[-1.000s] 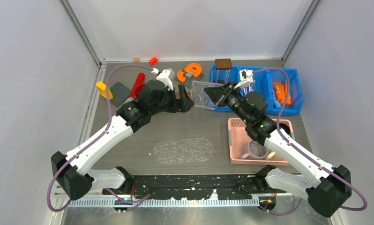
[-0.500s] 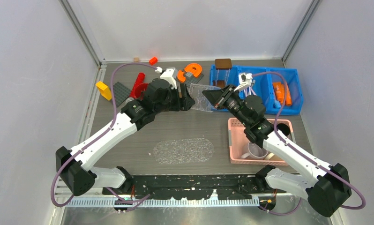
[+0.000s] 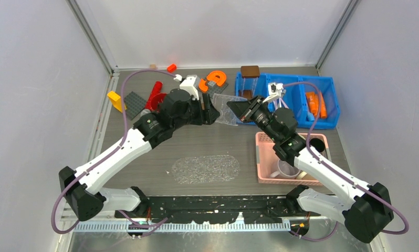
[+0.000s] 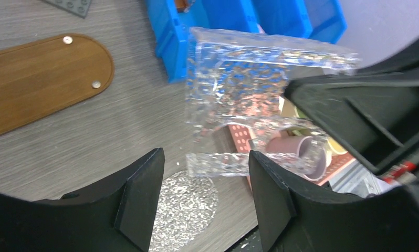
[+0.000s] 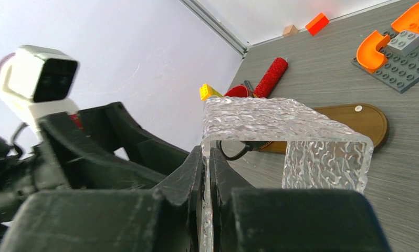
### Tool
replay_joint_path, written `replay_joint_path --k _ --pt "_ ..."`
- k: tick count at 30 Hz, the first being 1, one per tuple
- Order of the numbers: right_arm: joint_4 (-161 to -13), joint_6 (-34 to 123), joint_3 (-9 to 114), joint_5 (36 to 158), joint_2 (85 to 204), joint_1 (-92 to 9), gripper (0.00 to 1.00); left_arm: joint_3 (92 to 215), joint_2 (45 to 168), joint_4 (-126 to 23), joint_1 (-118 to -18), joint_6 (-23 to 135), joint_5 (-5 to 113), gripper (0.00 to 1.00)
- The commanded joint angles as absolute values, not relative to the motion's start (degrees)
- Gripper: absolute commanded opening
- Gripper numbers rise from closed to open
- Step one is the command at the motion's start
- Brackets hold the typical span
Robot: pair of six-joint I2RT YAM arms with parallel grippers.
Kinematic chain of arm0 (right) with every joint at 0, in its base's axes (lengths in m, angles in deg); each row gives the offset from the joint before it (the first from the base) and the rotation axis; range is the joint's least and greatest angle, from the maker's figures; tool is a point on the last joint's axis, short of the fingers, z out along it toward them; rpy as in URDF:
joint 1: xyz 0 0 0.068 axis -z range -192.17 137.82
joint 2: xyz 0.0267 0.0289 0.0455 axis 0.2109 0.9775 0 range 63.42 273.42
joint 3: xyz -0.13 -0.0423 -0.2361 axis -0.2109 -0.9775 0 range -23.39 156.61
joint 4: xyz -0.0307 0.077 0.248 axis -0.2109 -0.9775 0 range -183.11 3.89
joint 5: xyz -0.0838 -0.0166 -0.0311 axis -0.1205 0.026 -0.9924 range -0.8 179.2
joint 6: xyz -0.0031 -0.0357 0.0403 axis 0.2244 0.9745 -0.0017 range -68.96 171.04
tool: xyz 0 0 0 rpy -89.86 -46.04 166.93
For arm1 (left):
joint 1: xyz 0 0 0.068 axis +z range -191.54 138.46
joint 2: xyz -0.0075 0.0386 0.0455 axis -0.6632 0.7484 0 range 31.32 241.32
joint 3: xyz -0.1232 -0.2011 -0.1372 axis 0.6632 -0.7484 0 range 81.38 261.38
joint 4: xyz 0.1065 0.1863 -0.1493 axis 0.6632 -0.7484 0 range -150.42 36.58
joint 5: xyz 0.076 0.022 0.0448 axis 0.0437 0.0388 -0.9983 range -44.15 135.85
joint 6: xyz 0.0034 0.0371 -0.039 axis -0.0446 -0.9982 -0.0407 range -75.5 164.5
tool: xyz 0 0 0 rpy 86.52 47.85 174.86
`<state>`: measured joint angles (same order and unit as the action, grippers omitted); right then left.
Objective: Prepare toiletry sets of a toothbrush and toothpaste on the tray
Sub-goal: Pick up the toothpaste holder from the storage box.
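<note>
Pinching one wall of the clear tray (image 5: 281, 123), the right tool (image 5: 206, 160) holds it off the worktop (image 3: 207, 142) while the left tool (image 4: 205, 157) stands released beside its edge; orange toothpaste (image 3: 314, 103) lies in the blue bin (image 3: 331, 85).

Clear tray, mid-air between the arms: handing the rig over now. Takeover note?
Right claw: shut on one wall of the clear tray, holding it off the table.
Left claw: open, facing the tray's lower edge, no grip.
Toothpaste tubes: in the right compartment of the blue bin.
Toothbrushes: thin white sticks in the next compartment, partly hidden by the right arm.
Done: nothing is in the tray yet.
Left: set the tray down, then put one brush and one tube in it per set.
</note>
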<state>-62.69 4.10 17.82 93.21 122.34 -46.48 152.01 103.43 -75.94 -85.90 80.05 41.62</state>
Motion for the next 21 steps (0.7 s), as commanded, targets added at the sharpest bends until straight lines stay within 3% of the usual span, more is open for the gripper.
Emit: replay_joint_path --k 1,6,15,21 --pt "-57.4 3.6 17.9 92.4 122.3 -46.7 0.01 156.7 100.7 -75.3 -88.8 80.1 39.6 0.63" --pt "-56.4 2.7 18.1 92.9 123.0 -46.7 0.00 158.5 103.7 -74.8 -91.2 80.7 38.8 0.60" --pt "-55.5 1.9 18.0 93.8 123.3 -46.7 0.01 159.9 107.9 -74.6 -92.1 80.9 36.3 0.42" --pt "-55.1 1.8 18.0 94.3 123.7 -46.7 0.01 160.9 110.5 -74.6 -92.1 80.8 35.2 0.39"
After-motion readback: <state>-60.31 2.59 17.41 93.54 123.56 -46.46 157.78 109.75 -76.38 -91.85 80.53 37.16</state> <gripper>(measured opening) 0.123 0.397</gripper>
